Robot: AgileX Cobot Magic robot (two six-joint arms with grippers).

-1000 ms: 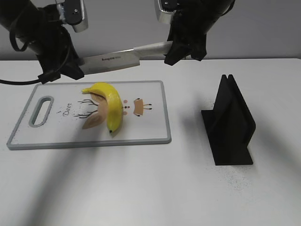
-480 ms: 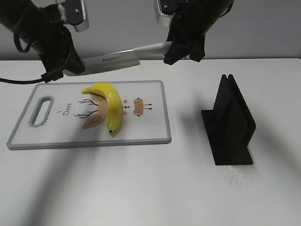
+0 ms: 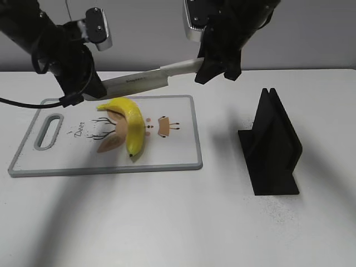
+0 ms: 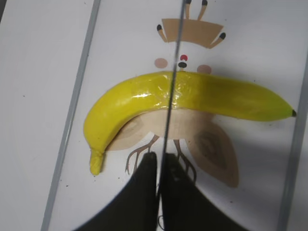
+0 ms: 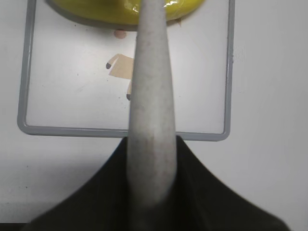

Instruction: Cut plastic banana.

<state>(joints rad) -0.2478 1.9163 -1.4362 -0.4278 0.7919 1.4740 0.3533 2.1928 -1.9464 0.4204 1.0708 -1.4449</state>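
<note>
The banana (image 3: 129, 123) below my knife (image 3: 136, 82) is bright yellow. The white board (image 3: 183, 153) has a grey rim and a brown deer drawing. The stand (image 3: 271, 146) is black.

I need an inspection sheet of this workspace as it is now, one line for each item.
Surface: white table, dark specks near the stand.
Job's things: yellow banana whole, lying on the cutting board; knife held in the air above it.
Clutter: black stand right of the board, apart from it.
Grippers: left claw shut on the knife's blade end; right claw shut on the knife's handle.
Cables: black cable by the left arm.
Surroundings: plain grey wall.
</note>
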